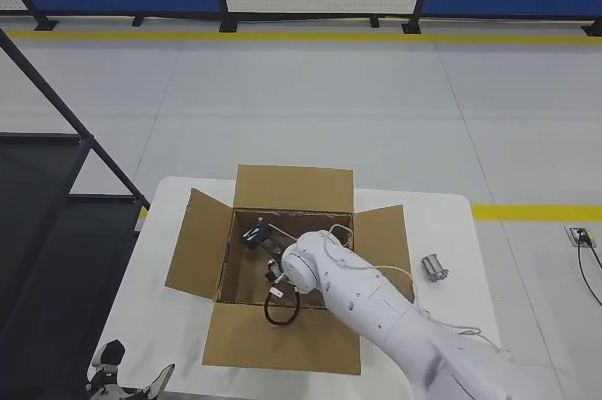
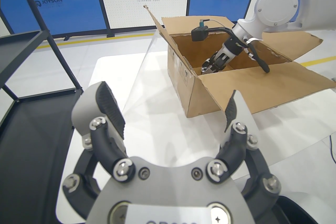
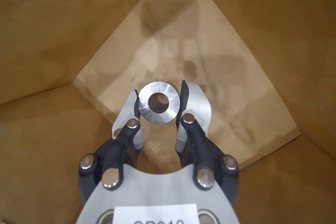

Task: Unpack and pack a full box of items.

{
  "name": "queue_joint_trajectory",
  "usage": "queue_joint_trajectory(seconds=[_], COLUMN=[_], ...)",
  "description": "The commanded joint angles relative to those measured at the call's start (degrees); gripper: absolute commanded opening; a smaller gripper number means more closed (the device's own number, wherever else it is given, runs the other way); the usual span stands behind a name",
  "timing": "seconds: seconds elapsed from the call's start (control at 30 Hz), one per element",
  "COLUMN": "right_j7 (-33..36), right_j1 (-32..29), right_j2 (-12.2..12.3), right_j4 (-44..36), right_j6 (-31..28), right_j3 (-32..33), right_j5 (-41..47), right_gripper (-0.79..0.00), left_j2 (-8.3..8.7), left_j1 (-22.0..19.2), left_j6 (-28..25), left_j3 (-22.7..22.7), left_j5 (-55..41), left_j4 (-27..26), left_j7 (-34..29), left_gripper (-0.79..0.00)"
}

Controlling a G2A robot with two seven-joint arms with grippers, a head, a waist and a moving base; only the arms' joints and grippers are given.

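Observation:
An open cardboard box (image 1: 281, 345) stands on the white table (image 1: 176, 330), all its flaps folded outward. My right gripper (image 3: 159, 101) is down inside the box (image 3: 78, 12), shut on a round metal part (image 3: 159, 110) with a hole through its middle, held above the bare cardboard floor. From the left wrist view the right gripper (image 2: 210, 68) shows low inside the box (image 2: 210, 93). My left gripper (image 2: 168, 107) hovers open over the table's near left corner with nothing between its fingers; the top view shows the left gripper (image 1: 131, 382) at the lower left.
A small metal part (image 1: 435, 268) lies on the table right of the box. A black shelf frame (image 1: 41, 260) stands close against the table's left side. Blue and white fence panels (image 2: 78, 7) close off the floor behind.

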Motion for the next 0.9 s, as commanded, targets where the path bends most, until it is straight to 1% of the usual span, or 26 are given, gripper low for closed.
queue_joint_trajectory(seconds=[0.0, 0.07, 0.17, 0.2, 0.3, 0.4, 0.47, 0.5, 0.53, 0.6, 0.63, 0.7, 0.8, 0.87], right_j7=[-0.34, -0.73, -1.68, -1.89, -2.03, -3.29, -4.14, -4.65, -5.01, -5.56, -5.74, -6.25, -7.27, -7.46], right_j1=[0.27, 0.63, 1.08, 1.24, 1.48, 1.75, 2.04, 2.09, 2.05, 2.15, 2.09, 1.7, 0.16, -1.59], right_j2=[-0.96, -1.8, -2.68, -2.87, -3.26, -3.27, -2.96, -2.7, -2.39, -1.43, -1.12, 0.01, 2.24, 4.22], right_j4=[2.07, 3.69, 5.47, 6.02, 7.22, 7.35, 7.1, 6.95, 6.53, 5.32, 4.69, 2.6, -2.57, -7.65], right_j6=[-0.73, -1.42, -2.1, -2.18, -2.75, -4.08, -5.4, -6.12, -7.37, -9.41, -10.04, -11.29, -12.27, -12.89], right_j3=[0.05, 0.13, 0.57, 0.76, 1.25, 2.25, 3.15, 3.65, 4.19, 5.35, 5.7, 6.8, 8.82, 10.61], right_j5=[0.26, 0.25, 0.38, 0.4, 0.29, 0.75, 1.13, 1.31, 1.61, 1.56, 1.52, 1.07, -0.25, -1.69], right_gripper=[-0.342, -0.172, -0.065, -0.046, -0.018, -0.028, -0.095, -0.117, -0.114, -0.099, -0.074, -0.049, -0.018, 0.0], left_j2=[0.0, 0.0, 0.0, 0.0, 0.0, 0.0, 0.0, 0.0, 0.0, 0.0, 0.0, 0.0, 0.0, 0.0], left_j1=[0.0, 0.0, 0.0, 0.0, 0.0, 0.0, 0.0, 0.0, 0.0, 0.0, 0.0, 0.0, 0.0, 0.0], left_j6=[0.0, 0.0, 0.0, 0.0, 0.0, 0.0, 0.0, 0.0, 0.0, 0.0, 0.0, 0.0, 0.0, 0.0], left_j3=[0.0, 0.0, 0.0, 0.0, 0.0, 0.0, 0.0, 0.0, 0.0, 0.0, 0.0, 0.0, 0.0, 0.0], left_j5=[0.0, 0.0, 0.0, 0.0, 0.0, 0.0, 0.0, 0.0, 0.0, 0.0, 0.0, 0.0, 0.0, 0.0], left_j4=[0.0, 0.0, 0.0, 0.0, 0.0, 0.0, 0.0, 0.0, 0.0, 0.0, 0.0, 0.0, 0.0, 0.0], left_j7=[0.0, 0.0, 0.0, 0.0, 0.0, 0.0, 0.0, 0.0, 0.0, 0.0, 0.0, 0.0, 0.0, 0.0], left_gripper=[0.0, 0.0, 0.0, 0.0, 0.0, 0.0, 0.0, 0.0, 0.0, 0.0, 0.0, 0.0, 0.0, 0.0])
